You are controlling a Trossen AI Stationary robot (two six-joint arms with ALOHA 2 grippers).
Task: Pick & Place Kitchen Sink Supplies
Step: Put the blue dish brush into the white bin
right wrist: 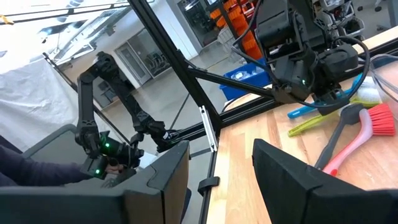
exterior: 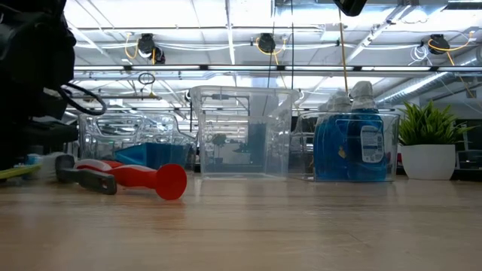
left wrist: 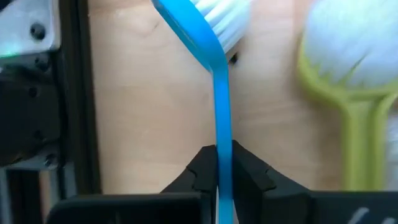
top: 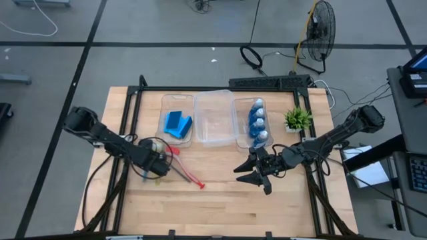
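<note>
Left gripper (left wrist: pixel 217 177) is pinched tight on the thin handle of the light-blue plastic dish brush (left wrist: pixel 219 118), white bristles just ahead. Beside it lies the yellow-green brush (left wrist: pixel 351 93), and close by the red-handled brush (top: pixel 187 173), flat on the pale wooden table (top: pixel 220 200). Right gripper (top: pixel 257 175) hangs open, holding nothing, in front of the clear bin of blue-and-white bottles (top: pixel 257 123).

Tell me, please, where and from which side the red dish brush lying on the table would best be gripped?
Probably the slim handle at mid-length, coming straight down from above. The red dish brush lies flat on the table, so its handle gives narrow parallel sides to pinch across, unlike the bulky bristle head. The left gripper is shut on the light blue brush; the open right gripper is free.
</note>
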